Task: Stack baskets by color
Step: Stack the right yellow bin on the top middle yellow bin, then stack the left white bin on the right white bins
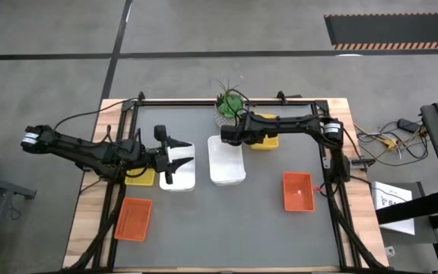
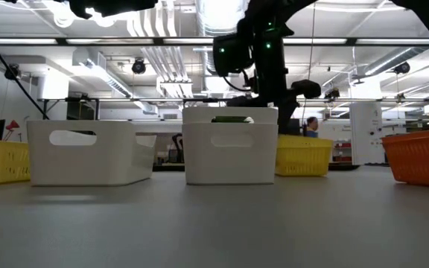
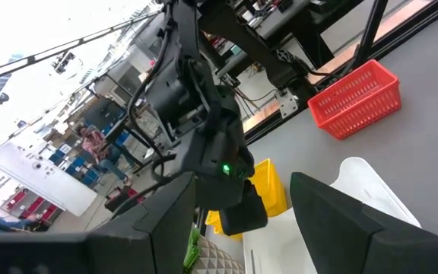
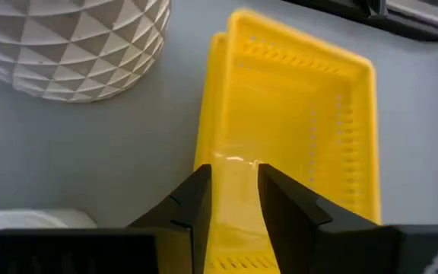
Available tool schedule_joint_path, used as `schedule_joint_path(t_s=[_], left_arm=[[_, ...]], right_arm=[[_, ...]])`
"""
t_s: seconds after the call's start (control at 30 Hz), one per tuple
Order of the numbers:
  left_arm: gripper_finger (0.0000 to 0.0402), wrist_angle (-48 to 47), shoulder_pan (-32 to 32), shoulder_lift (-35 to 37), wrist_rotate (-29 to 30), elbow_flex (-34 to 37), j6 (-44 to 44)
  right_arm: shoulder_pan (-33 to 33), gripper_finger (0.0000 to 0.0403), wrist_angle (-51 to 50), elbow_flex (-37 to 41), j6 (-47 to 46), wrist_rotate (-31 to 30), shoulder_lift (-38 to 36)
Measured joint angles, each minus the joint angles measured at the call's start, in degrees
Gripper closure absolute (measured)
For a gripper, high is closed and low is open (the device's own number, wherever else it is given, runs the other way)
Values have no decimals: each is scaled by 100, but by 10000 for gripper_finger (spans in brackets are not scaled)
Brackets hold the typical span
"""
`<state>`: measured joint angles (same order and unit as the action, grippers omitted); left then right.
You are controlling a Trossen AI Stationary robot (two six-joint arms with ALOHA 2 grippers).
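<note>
Hovering over the near wall of the yellow basket (image 4: 295, 144), the right gripper (image 4: 233, 199) has its fingers a narrow gap apart w/ nothing clamped. Risk imo: lifting could snag that rim and drag the basket into the plant pot (image 4: 67, 42) nearby. Left gripper (image 1: 175, 164) sits wide over a white basket (image 1: 179, 176); another white basket btwn them.
</note>
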<state>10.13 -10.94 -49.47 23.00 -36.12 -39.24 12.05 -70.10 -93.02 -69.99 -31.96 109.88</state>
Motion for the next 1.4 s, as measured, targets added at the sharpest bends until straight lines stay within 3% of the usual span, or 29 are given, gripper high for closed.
schedule_joint_path(t_s=[0.3,0.43,0.6,0.83,1.0,1.13,1.3,1.4], left_arm=[[201,0,2,0,0,0,0],[201,0,7,0,0,0,0],[201,2,7,0,0,0,128],[201,68,5,0,0,0,136],[201,202,4,0,-22,0,280],[201,331,4,-27,-39,0,301],[201,623,4,-200,-92,0,615],[201,651,4,-378,-98,0,1043]], right_arm=[[0,284,-43,-15,418,38,-163],[-86,291,-84,-15,1235,63,-187],[-452,320,-303,-15,2046,7,-217],[-608,386,-332,185,2781,-522,-666],[-683,394,-211,1065,3166,-565,-1578],[-928,394,1049,2427,3678,-557,-2643],[-1274,394,3772,4141,5076,-444,-3875],[-1380,394,5305,4962,6034,-12,-4434]])
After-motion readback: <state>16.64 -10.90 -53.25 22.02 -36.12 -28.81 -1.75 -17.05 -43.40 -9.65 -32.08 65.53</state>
